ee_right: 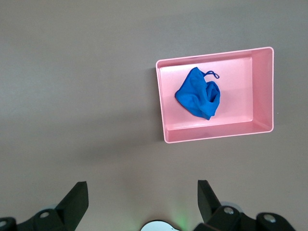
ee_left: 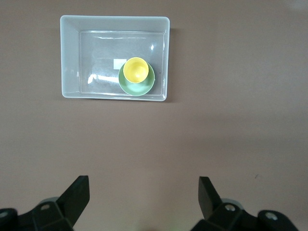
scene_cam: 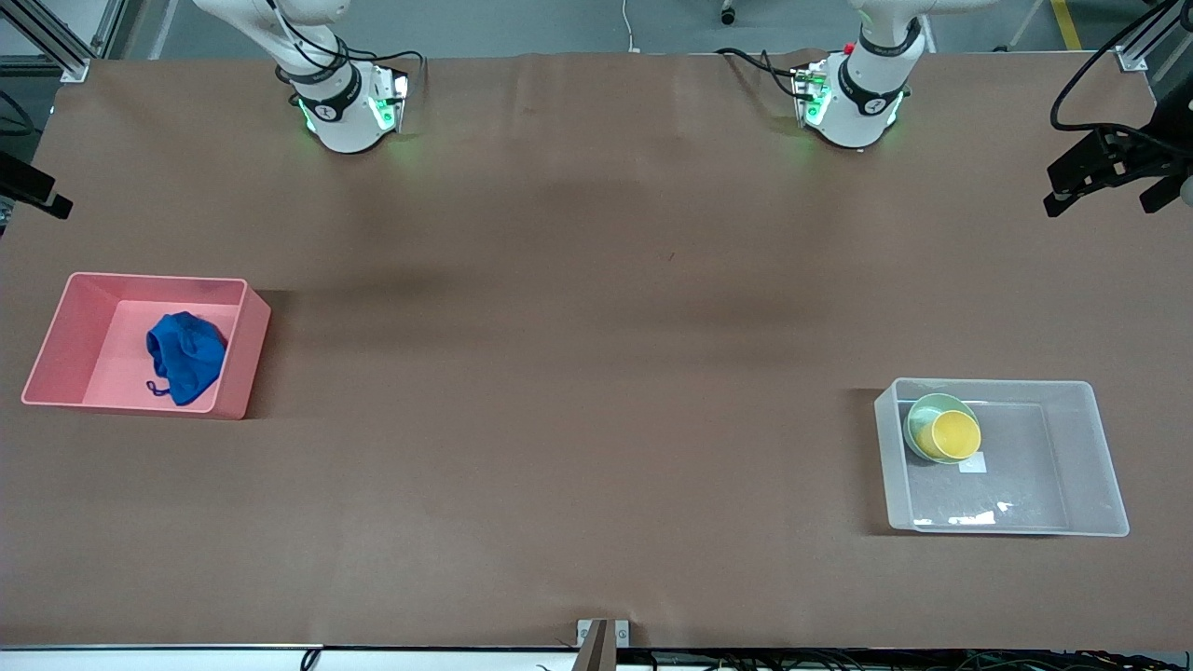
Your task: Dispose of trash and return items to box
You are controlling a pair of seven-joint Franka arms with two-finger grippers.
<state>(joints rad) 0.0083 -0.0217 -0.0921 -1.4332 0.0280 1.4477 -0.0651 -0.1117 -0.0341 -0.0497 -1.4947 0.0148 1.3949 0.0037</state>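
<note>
Trash lies in pink bin at the right arm's end. Cup sits nested in bowl inside box at the left arm's end. Left gripper and right gripper wait high over bare bench, jaws spread, empty. Risk: none near for the nested cup.

Yellow cup nests in mint bowl inside clear box; blue wad crumpled.

Left gripper jaws spread, high over table; yellow cup in green bowl inside clear box.
</note>
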